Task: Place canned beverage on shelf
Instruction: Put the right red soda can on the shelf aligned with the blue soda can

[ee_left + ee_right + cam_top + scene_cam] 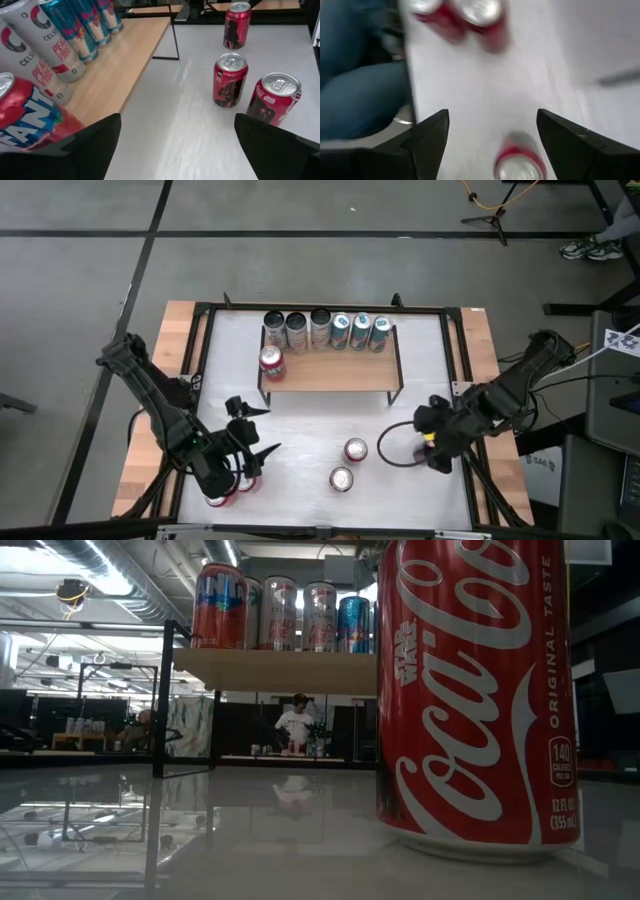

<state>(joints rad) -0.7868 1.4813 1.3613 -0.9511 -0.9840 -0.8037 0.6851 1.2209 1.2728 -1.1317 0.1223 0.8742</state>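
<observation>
The shelf point(330, 372), a light wood plank on black legs, stands at the table's far middle. A row of cans point(325, 330) lines its far edge, and a red can point(271, 362) stands at its left end. Two red cans point(356, 450) point(341, 478) stand upright on the white table in front of it. A third red can point(237, 24) stands farther right, under my right arm. My left gripper point(270, 430) is open near the shelf's left front corner, above the table. My right gripper point(428, 440) is open and tipped down over that third can point(519, 162), apart from it.
Two more red cans point(235, 488) show partly under my left arm near the front edge. A red cola can point(470, 690) stands right in front of the low camera. A black cable loop point(398, 450) lies beside my right gripper. A person's jeans point(355, 90) show past the table's near edge.
</observation>
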